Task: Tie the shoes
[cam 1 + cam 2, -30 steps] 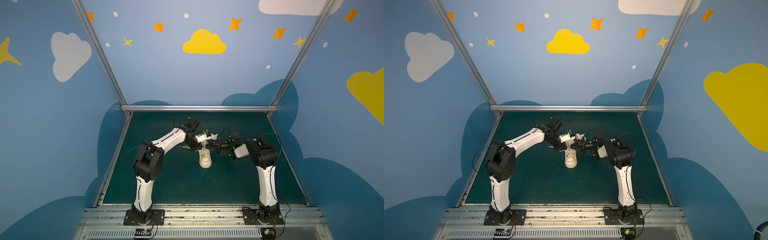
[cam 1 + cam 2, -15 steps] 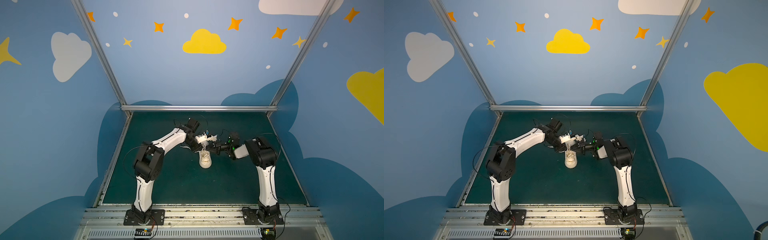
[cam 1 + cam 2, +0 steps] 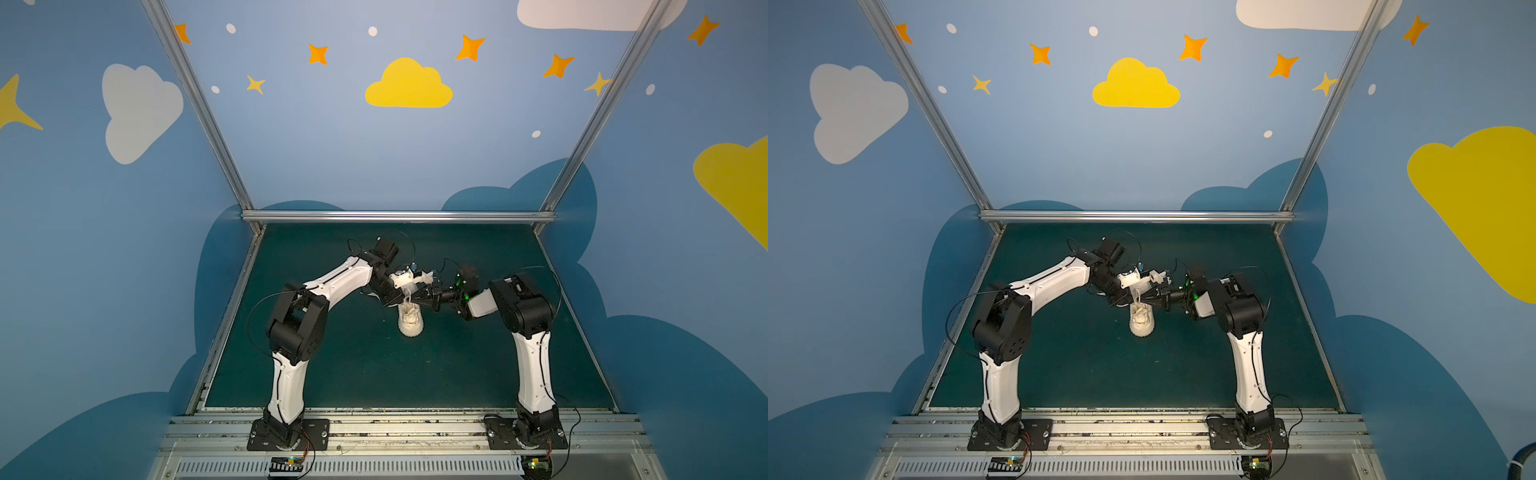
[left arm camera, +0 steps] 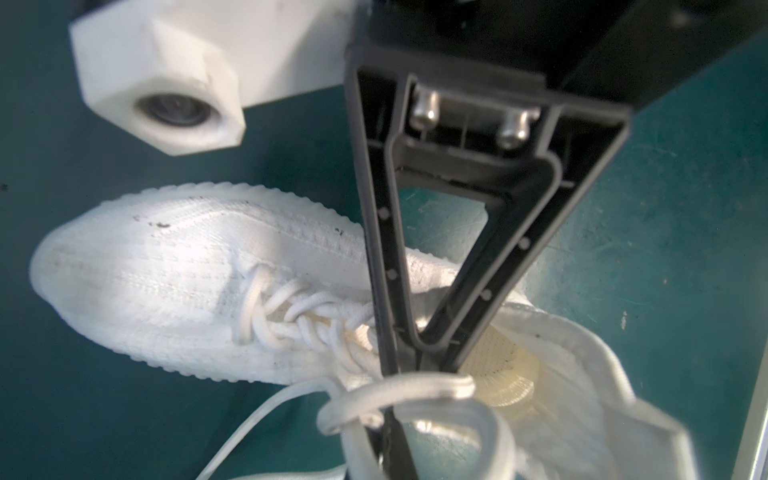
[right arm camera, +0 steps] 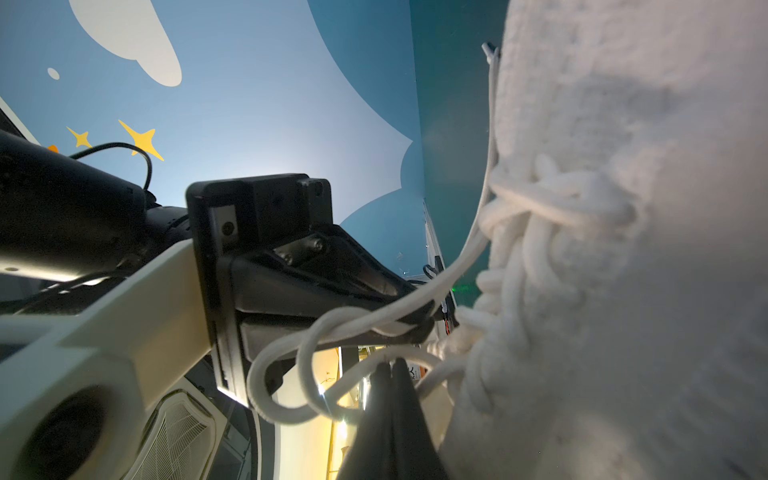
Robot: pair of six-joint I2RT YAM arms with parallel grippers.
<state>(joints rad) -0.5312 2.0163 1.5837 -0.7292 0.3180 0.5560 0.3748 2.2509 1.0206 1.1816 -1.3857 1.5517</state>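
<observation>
From where I stand, the left arm (image 3: 291, 374) and the right arm (image 3: 534, 374) rise from just in front of the near edge of the tabletop (image 3: 415, 374), one towards each near corner, and bend in towards each other.

Past them, about the middle of the tabletop, stands the sneaker (image 3: 410, 326). It is off-white knit and sits upright on its ribbed sole, with its heel towards the near edge and its toe towards the far one, as both top views show. Its laces (image 4: 291, 311) are threaded up the front, and the free lengths come loose above the collar.

Just over the laced part of the sneaker the two grippers meet, almost tip to tip. The right gripper (image 5: 392, 368) reaches in from the right with its fingers pressed tight together. A lace loop arches right across their tip, nipped there as far as I can see.

The left gripper (image 5: 428, 318) comes in from the left, and its fingers are pressed together too. Loops of lace lie wound over them, but I cannot tell whether a strand is caught between them. One thin lace end trails along the sneaker's side onto the green surface.
</observation>
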